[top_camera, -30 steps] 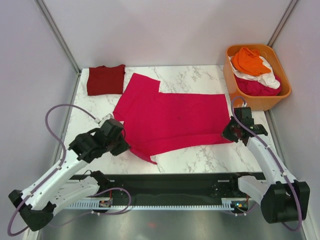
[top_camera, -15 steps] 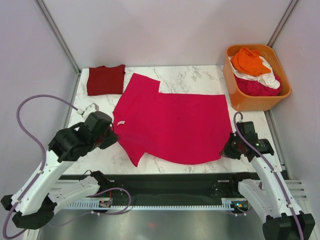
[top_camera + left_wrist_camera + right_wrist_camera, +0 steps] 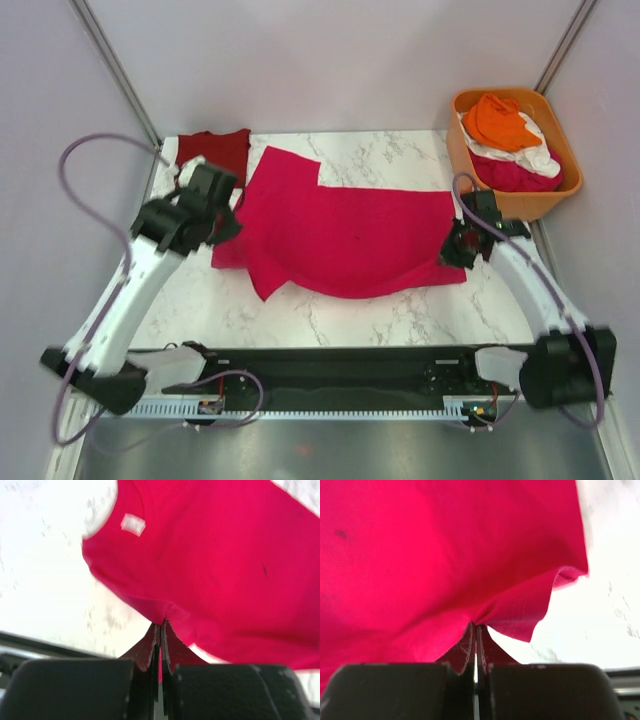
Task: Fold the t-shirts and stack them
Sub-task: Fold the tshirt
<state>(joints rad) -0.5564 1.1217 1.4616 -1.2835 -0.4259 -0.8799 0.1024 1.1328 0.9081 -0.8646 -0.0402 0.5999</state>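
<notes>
A bright magenta-pink t-shirt [image 3: 345,235] lies spread across the marble table [image 3: 330,315], its near edge sagging in a curve between my two grippers. My left gripper [image 3: 226,226] is shut on the shirt's left edge near the collar. In the left wrist view the cloth [image 3: 210,555] bunches at the closed tips [image 3: 161,623], with a white label [image 3: 133,524] beyond. My right gripper [image 3: 451,248] is shut on the hem corner; its tips [image 3: 474,625] pinch the cloth [image 3: 445,545]. A folded maroon-red t-shirt [image 3: 222,148] lies at the far left, partly hidden behind my left arm.
An orange plastic tub [image 3: 500,205] stands at the far right, holding orange [image 3: 497,120], white [image 3: 535,155] and pink [image 3: 515,175] t-shirts. Grey walls close in the table on three sides. A black rail [image 3: 340,365] runs along the near edge.
Both grippers, still pinching the magenta shirt, have moved away from the near edge toward the far side. The shirt's near edge has come up and back with them.
</notes>
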